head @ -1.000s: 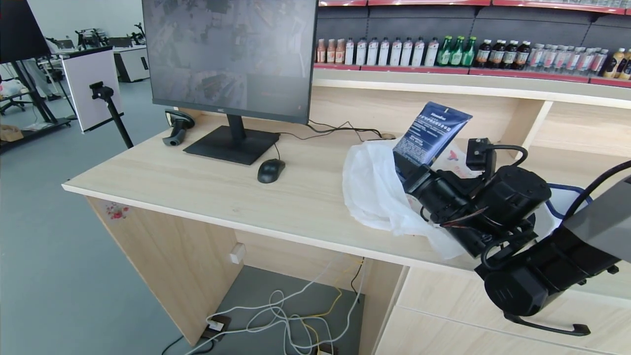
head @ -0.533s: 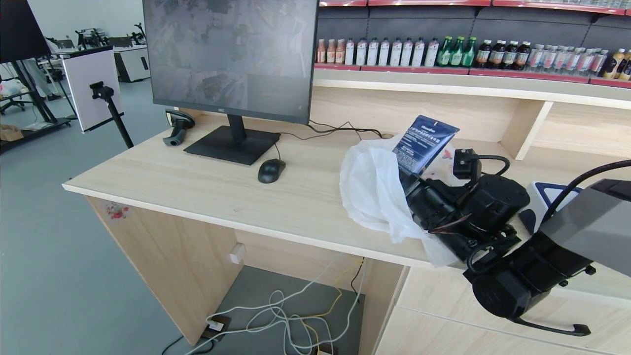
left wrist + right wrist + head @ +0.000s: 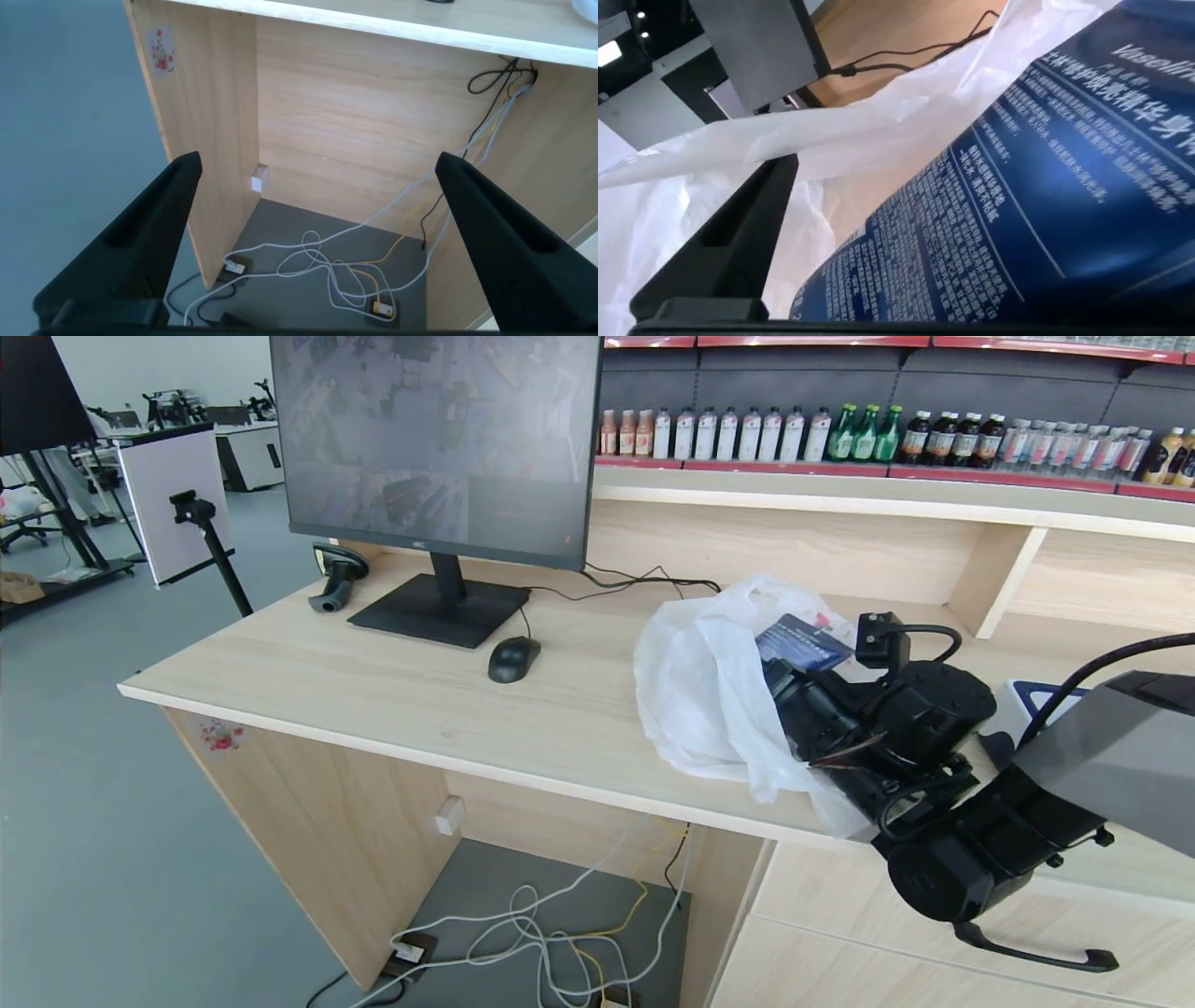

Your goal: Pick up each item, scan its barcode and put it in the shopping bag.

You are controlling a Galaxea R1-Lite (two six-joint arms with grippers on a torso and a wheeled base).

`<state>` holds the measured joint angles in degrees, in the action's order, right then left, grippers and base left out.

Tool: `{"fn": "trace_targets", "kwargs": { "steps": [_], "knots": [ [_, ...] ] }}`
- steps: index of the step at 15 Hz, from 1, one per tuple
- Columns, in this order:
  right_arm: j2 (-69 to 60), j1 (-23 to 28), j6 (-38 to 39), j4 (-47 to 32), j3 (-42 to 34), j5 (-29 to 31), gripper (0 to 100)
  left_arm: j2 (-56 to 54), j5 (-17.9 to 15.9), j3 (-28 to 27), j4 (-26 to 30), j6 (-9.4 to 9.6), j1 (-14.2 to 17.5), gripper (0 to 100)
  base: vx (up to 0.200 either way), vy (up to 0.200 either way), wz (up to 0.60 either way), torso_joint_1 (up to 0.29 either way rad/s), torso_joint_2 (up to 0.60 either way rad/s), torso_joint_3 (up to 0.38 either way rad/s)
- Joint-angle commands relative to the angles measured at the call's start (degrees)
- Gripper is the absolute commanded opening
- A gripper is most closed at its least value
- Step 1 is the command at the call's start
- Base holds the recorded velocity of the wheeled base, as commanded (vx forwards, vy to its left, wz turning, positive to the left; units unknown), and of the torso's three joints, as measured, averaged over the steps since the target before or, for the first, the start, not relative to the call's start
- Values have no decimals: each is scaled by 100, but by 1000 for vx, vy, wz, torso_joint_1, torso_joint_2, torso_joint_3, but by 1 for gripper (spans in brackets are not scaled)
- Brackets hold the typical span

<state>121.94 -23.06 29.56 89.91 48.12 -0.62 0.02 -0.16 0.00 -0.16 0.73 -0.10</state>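
Right wrist view: blue pouch (image 3: 1018, 187) lies across the jaw gap, tilted, inside the white shopping bag (image 3: 785, 149). The one visible finger (image 3: 738, 243) stands off to the side with bag film showing between it and the pouch; the other finger is hidden behind the pouch. Read that as jaws apart, pouch not pinched. In the head view the right gripper (image 3: 780, 677) is pushed into the bag mouth, with the forearm coming in low from the robot's right and the wrist pointing forward, about level. The pouch (image 3: 803, 642) top edge pokes out just above and ahead of the jaws, and the shopping bag (image 3: 700, 700) bunches round them on the near and left sides. The bag's lower fold hangs over the desk's (image 3: 373, 681) front edge below the wrist, and a blue-trimmed white item (image 3: 1036, 695) sits just behind the arm. The upright divider (image 3: 994, 583) is beyond the jaws. Bare desktop lies to the left of the jaws as far as the mouse (image 3: 513, 659), with the monitor (image 3: 439, 439) and handheld scanner (image 3: 334, 579) well apart past it. The left gripper (image 3: 318, 233) has its jaws spread wide and holds nothing. It hangs below desktop level facing the open space under the desk, with loose cables (image 3: 327, 271) on the floor ahead of the jaws.
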Motion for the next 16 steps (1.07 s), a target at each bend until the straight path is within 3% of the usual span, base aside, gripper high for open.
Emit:
{"fn": "trace_targets", "kwargs": {
  "steps": [1,6,13,16],
  "knots": [
    [23,232,-319,9,708,-78,100,-2,-2,0,-2,-3,1,100,0,0,0,0,0,0],
    [251,540,-504,9,954,-140,100,-2,-2,0,-2,-3,1,100,0,0,0,0,0,0],
    [-338,1357,-1726,9,1200,-210,100,-2,-2,0,16,-12,1,100,0,0,0,0,0,0],
    [-1067,821,-2534,9,919,-201,100,-2,-2,0,16,-20,1,100,0,0,0,0,0,0]
  ]
}}
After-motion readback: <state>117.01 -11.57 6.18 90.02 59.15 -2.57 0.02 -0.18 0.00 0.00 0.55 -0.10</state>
